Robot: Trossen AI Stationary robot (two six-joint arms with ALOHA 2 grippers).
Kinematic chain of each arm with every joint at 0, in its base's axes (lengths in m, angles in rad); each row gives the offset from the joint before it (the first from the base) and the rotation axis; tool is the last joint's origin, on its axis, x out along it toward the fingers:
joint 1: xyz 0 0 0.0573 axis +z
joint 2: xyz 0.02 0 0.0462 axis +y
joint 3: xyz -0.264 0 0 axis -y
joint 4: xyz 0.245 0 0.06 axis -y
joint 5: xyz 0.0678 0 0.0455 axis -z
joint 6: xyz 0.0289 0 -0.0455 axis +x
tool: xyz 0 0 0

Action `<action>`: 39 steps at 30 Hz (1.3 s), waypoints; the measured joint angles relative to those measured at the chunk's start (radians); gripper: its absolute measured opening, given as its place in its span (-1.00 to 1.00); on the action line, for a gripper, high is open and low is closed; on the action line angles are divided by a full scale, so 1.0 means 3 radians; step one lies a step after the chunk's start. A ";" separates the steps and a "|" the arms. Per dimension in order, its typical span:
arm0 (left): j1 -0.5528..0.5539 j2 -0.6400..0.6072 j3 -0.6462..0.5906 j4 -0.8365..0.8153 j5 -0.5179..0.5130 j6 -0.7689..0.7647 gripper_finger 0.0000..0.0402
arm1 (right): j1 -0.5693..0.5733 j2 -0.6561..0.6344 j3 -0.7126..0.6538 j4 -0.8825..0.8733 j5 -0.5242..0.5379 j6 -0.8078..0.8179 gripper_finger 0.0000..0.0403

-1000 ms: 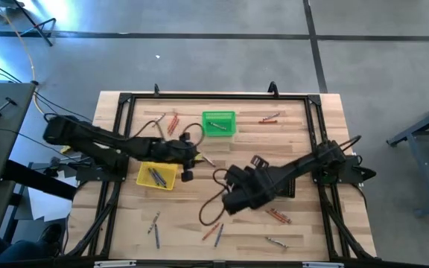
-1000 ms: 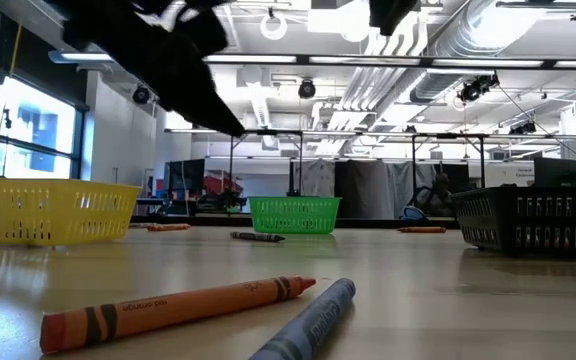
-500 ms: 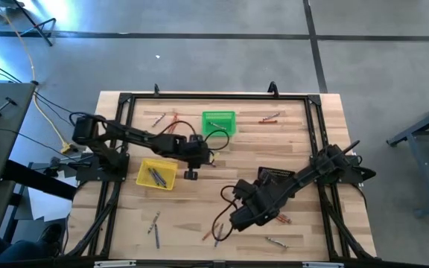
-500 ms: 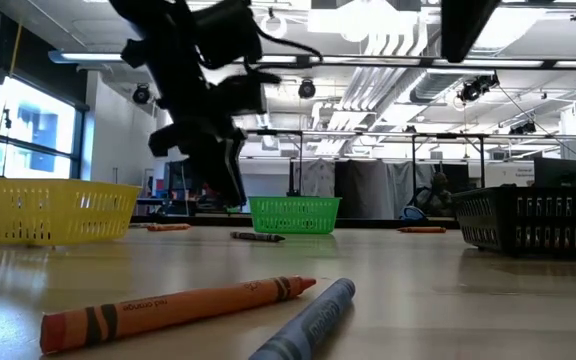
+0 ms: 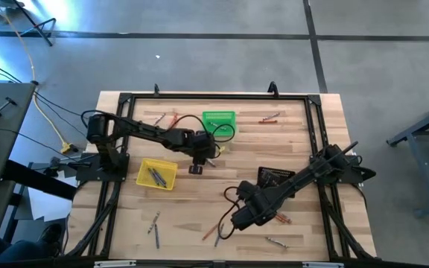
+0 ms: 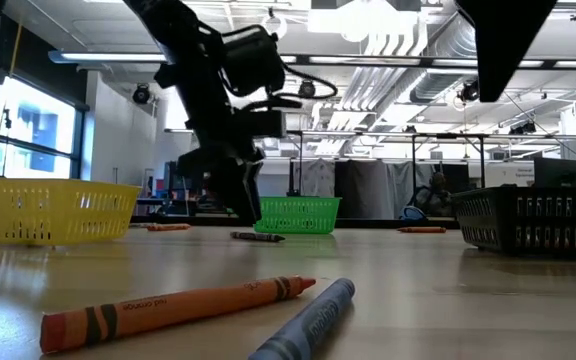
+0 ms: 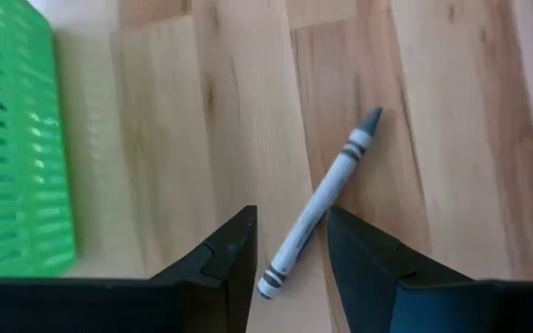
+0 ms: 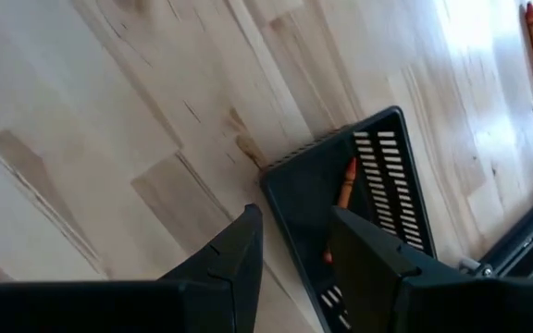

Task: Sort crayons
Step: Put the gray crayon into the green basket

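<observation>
Orange-red and grey crayons lie scattered flat on the wooden table. My left gripper is open, close beside the green basket. It hangs a little above a grey crayon, whose near end shows between the two fingers without touching them. In the low view my left gripper stands clear of the table top. My right gripper is open and empty above the table's near middle. Its wrist view shows the black basket with an orange crayon lying inside.
A yellow basket holding grey crayons stands left of centre. Loose crayons lie at the far left, the far right, the near left and the near right. Two crayons lie close to the low camera.
My left gripper has gone toward the table's far right, away from the yellow basket and toward the green basket, and has come down over the grey crayon. My right gripper has gone toward the table's near edge, uncovering the black basket.
</observation>
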 joint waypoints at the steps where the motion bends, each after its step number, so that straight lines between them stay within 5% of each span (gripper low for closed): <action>1: 0.0017 0.0029 0.0015 -0.0005 0.0036 0.0001 -0.37 | 0.0000 0.0000 -0.0019 0.0002 -0.0012 0.0000 -0.42; 14: 0.0165 0.0361 0.0125 -0.0124 0.0203 -0.0213 -0.34 | -0.0017 0.0003 -0.0030 0.0002 -0.0033 0.0009 -0.42; 26: 0.0298 0.0374 0.0122 -0.0184 0.0461 -0.0861 -0.94 | -0.0071 0.0003 -0.0030 0.0003 -0.0045 -0.0180 -0.42; 39: 0.0279 0.0197 0.0089 -0.0269 0.0671 -0.1108 -0.99 | -0.0074 -0.0074 -0.0029 0.0001 -0.0067 -0.0187 -0.42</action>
